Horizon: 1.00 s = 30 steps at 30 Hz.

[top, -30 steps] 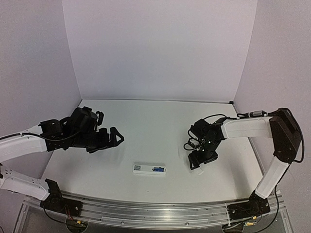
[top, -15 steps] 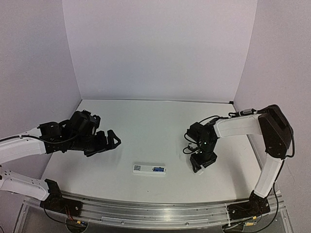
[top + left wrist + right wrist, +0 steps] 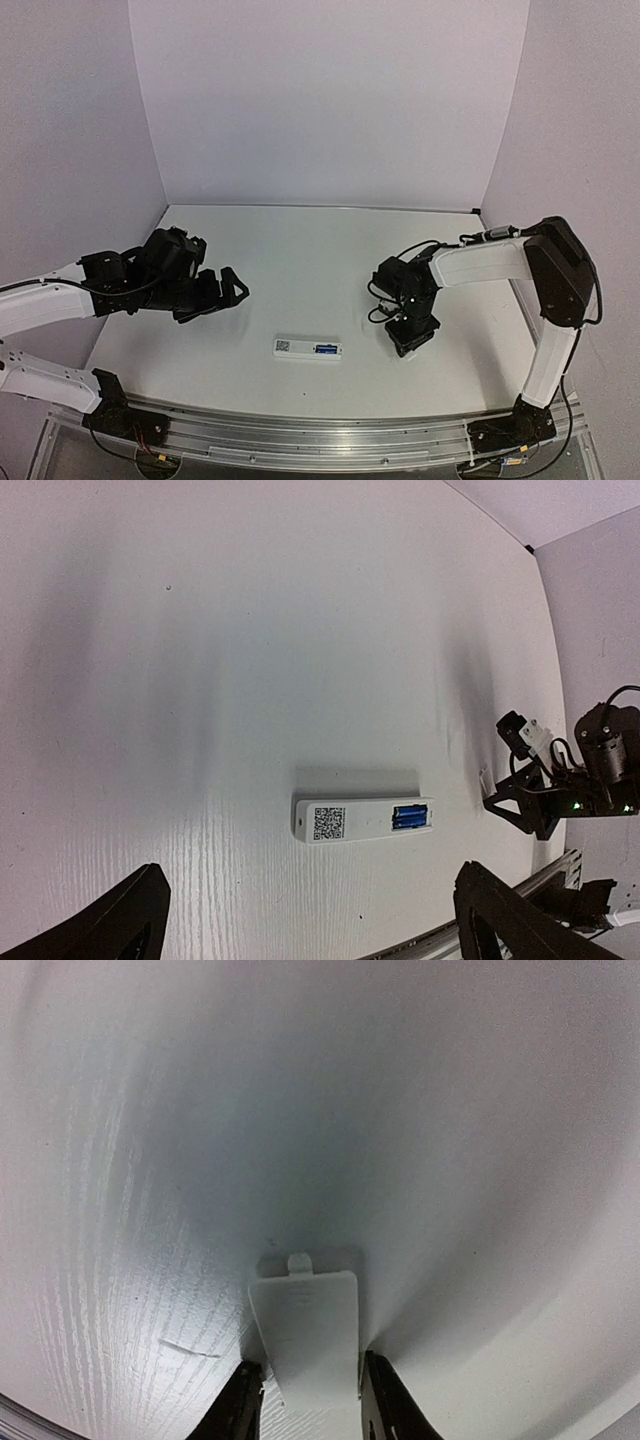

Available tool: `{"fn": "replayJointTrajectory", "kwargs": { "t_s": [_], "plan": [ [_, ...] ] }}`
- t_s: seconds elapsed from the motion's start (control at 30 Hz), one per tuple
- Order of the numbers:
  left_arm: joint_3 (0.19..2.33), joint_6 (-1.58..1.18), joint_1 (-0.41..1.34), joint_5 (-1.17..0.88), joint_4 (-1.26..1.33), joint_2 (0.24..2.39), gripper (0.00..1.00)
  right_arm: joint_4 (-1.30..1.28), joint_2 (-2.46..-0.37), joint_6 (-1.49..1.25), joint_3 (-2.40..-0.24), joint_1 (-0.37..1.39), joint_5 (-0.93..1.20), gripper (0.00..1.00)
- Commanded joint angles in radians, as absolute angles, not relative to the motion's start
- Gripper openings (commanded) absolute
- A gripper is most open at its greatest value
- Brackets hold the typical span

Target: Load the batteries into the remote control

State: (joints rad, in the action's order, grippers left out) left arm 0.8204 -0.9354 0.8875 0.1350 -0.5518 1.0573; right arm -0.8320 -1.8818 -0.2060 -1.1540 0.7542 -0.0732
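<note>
Now the remote [image 3: 308, 349] lies flat, back up, near the front middle of the worktop [image 3: 300, 250], its long side running along the front edge. Both blue batteries [image 3: 410, 817] sit in the open bay at its right end, with a square code label [image 3: 329, 823] at the left end. So the loading itself looks done, we judge, and what is left is closing the bay. That explains our right hand [image 3: 410, 335]: it points down, low over the worktop just right of the remote. Its fingers [image 3: 245, 1390] are pinched narrow on the flat white cover [image 3: 305, 1325], gripping the long edges at the front so the small tab end sticks out free toward the back. Held that way, the tab can lead into the bay. We cannot tell whether the cover touches the worktop or hangs just above it. Our left hand [image 3: 222, 293] hovers wide open and holds nothing, well left of the remote and out of the way, yet placed, we think, to come down and steady it. Room is good, with bare worktop between cover and remote and behind both. The tight side is the front, where the remote lies near the edge, so a push that way could slide it off.
</note>
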Motion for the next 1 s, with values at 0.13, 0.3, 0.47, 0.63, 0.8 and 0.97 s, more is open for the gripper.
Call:
{"fn": "replayJointTrajectory", "kwargs": {
  "t_s": [0.13, 0.3, 0.47, 0.63, 0.8, 0.97],
  "plan": [
    [0.811, -0.95, 0.888, 0.156, -0.563, 1.058, 1.0, -0.853, -1.937, -0.219, -1.125, 0.776, -0.072, 0.21],
    [0.807, -0.947, 0.888, 0.141, -0.556, 1.067, 1.0, -0.857, -1.921, -0.199, -1.144, 0.787, -0.102, 0.16],
    [0.791, -0.931, 0.888, 0.077, -0.534, 1.097, 1.0, -0.858, -1.839, -0.126, -1.162, 0.798, -0.113, 0.13],
    [0.76, -0.932, 0.888, 0.015, -0.484, 1.128, 1.0, -0.858, -1.752, -0.003, -1.176, 0.802, -0.064, 0.09],
    [0.73, -0.921, 0.888, -0.062, -0.412, 1.155, 0.99, -0.86, -1.709, 0.173, -1.185, 0.816, 0.07, 0.1],
    [0.699, -0.909, 0.889, -0.135, -0.327, 1.199, 0.96, -0.861, -1.718, 0.32, -1.232, 0.854, 0.166, 0.1]
  ]
}}
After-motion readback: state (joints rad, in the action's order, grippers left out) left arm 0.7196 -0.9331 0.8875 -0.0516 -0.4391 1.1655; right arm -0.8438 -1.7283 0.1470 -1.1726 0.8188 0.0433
